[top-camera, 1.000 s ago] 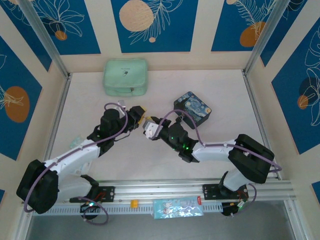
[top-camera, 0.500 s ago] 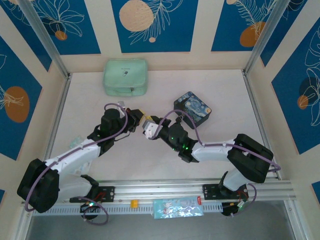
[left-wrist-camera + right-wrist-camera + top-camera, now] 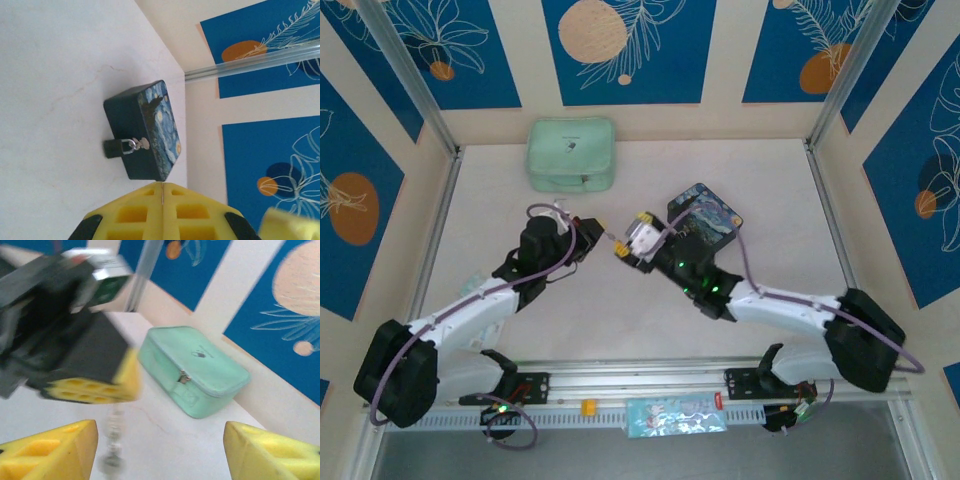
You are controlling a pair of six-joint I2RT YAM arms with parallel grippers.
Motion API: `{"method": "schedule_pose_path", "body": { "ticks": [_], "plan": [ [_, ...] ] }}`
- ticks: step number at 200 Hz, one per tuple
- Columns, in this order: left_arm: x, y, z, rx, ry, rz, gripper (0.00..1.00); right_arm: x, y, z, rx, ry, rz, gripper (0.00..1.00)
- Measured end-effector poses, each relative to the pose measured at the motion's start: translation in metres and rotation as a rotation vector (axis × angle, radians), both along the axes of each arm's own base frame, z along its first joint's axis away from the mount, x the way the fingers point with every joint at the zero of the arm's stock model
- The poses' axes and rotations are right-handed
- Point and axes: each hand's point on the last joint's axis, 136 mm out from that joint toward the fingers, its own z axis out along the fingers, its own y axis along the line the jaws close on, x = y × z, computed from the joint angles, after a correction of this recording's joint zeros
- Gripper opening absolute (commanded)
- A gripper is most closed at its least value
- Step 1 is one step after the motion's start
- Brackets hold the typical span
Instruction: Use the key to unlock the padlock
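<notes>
The padlock [image 3: 114, 148], small and dark with a thin silvery shackle, hangs on the hasp at the side of the dark blue swirl-painted tin box [image 3: 145, 132] and rests on the table. My left gripper [image 3: 163, 192] is shut on the key [image 3: 114, 440], whose small blurred bunch dangles under its yellow pads [image 3: 95, 390]. In the top view the left gripper [image 3: 598, 233] sits mid-table, just left of my right gripper [image 3: 629, 232]. The right gripper [image 3: 160, 455] stands open with nothing between its fingers, close to the left of the tin box [image 3: 710, 222].
A mint-green zipped pouch [image 3: 571, 153] lies at the back left, also seen in the right wrist view [image 3: 195, 370]. A patterned packet [image 3: 675, 415] lies by the front rail. Walls close in the table on three sides.
The left gripper shut on the key, then the right gripper opened, let it go and drew back towards the tin box.
</notes>
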Motion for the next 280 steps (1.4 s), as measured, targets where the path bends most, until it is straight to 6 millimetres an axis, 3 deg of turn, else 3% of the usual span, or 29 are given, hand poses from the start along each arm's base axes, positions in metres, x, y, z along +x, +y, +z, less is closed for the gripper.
{"method": "schedule_pose_path", "body": {
  "ticks": [18,22,46,84,116,148,205,280],
  "plan": [
    [0.002,0.007,0.009,0.064,-0.073,-0.008,0.0,0.02,-0.04,0.019,0.152,0.15,-0.105,0.75],
    [0.002,0.008,0.012,0.073,-0.091,-0.012,0.0,0.025,-0.048,0.021,0.175,0.181,-0.129,0.79],
    [0.002,0.007,0.03,0.118,-0.222,-0.073,0.0,0.052,-0.11,0.019,0.354,0.419,-0.337,0.91],
    [-0.007,-0.009,0.067,0.096,-0.451,-0.231,0.0,0.063,-0.201,-0.032,0.536,0.761,-0.703,0.93],
    [-0.016,-0.022,0.084,0.07,-0.559,-0.348,0.0,0.054,-0.249,-0.079,0.627,0.981,-0.911,0.94],
    [-0.02,-0.027,0.088,0.072,-0.587,-0.392,0.0,0.053,-0.258,-0.107,0.66,1.106,-0.967,0.94],
    [-0.018,-0.027,0.085,0.065,-0.572,-0.389,0.0,0.075,-0.252,-0.16,0.614,1.249,-0.993,0.93],
    [-0.025,-0.021,0.085,0.066,-0.576,-0.37,0.0,0.132,-0.241,-0.172,0.551,1.238,-0.918,0.91]
  ]
}}
